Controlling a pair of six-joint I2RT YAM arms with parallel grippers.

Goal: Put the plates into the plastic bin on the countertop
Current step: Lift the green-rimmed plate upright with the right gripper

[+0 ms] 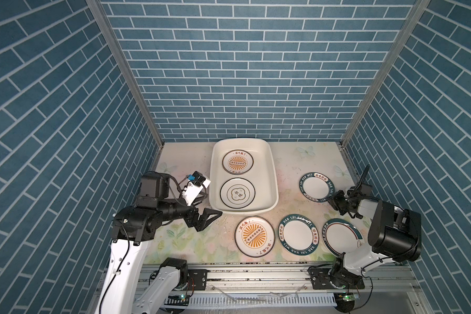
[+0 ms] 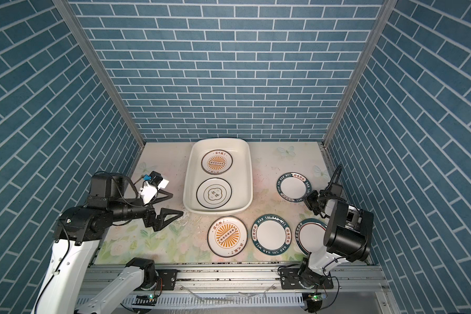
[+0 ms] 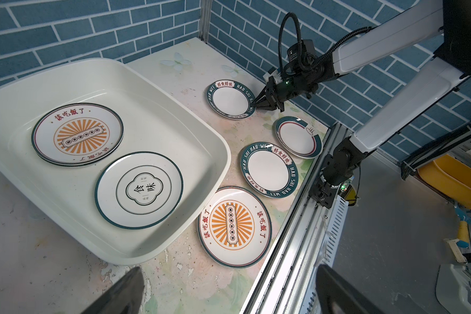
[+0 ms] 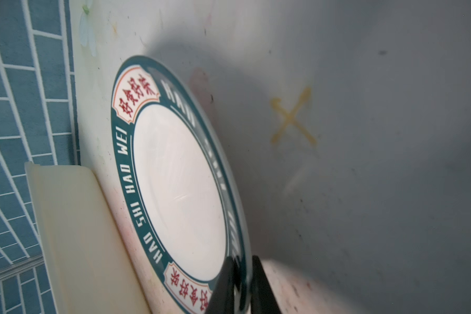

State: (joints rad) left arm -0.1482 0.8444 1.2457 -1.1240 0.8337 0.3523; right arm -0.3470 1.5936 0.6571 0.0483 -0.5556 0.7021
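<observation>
Since the right pincer (image 4: 242, 269) is nipped narrow on the teal rim of a lettered plate (image 4: 177, 187), with one finger over the rim and one under it, the part to get right is, to my mind, the lift. Raise the held edge slowly, so the plate tips up without slipping from so thin a bite, then level the wrist once it hangs free. Whether that edge is off the tabletop (image 1: 215, 244) I cannot tell. The plastic bin (image 1: 272, 179) stands ahead of the pincer, near the plate's far edge, so the carry should be short, though it must clear the bin's rim. Of the two plates lying inside, the cloud-marked plate (image 1: 237, 193) is the nearer to the pincer and looks the easier landing spot. The left pincer (image 2: 176, 204) hangs wide and empty on the bin's far side, away from that path.
</observation>
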